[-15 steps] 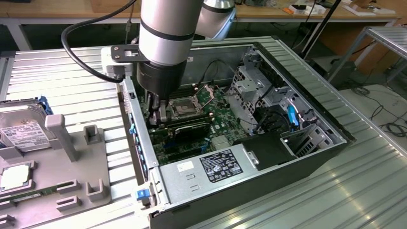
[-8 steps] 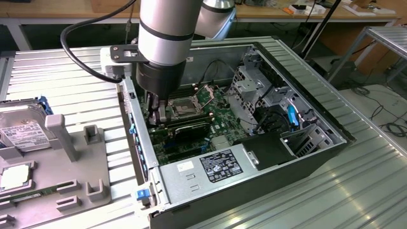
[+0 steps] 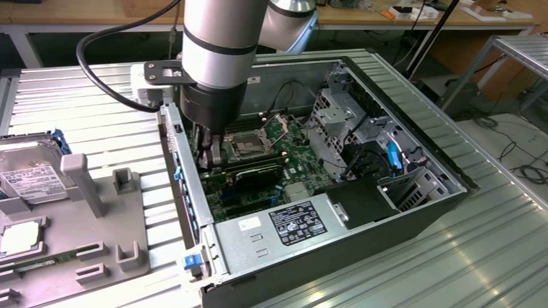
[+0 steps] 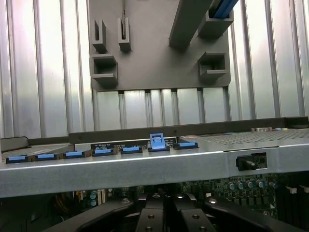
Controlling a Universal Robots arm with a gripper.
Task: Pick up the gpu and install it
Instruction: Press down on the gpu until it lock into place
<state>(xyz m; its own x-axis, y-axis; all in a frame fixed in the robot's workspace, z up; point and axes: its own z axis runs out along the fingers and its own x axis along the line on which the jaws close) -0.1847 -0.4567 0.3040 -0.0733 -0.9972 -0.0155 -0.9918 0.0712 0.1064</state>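
The robot arm (image 3: 218, 58) reaches down into the open computer case (image 3: 342, 256), near its left wall. Its lower end stands over the motherboard (image 3: 283, 144), just beside the CPU socket (image 3: 248, 144). A dark card, the gpu (image 3: 256, 176), lies in the case in front of the socket. On the exterior view's left, a grey holder tray (image 3: 102, 218) carries a hard drive (image 3: 30, 179).

I am down inside the open computer case (image 3: 342, 212), hard against its rear wall (image 3: 184, 173), which crowds one side of me. The power supply (image 3: 283, 224) blocks the way toward the case's near end, and the drive cage (image 3: 342, 122) stands across the motherboard (image 3: 274, 138) from the wall. Above the board the case is open. Outside the wall, the grey holder tray (image 3: 94, 218) with its upright posts occupies the table.
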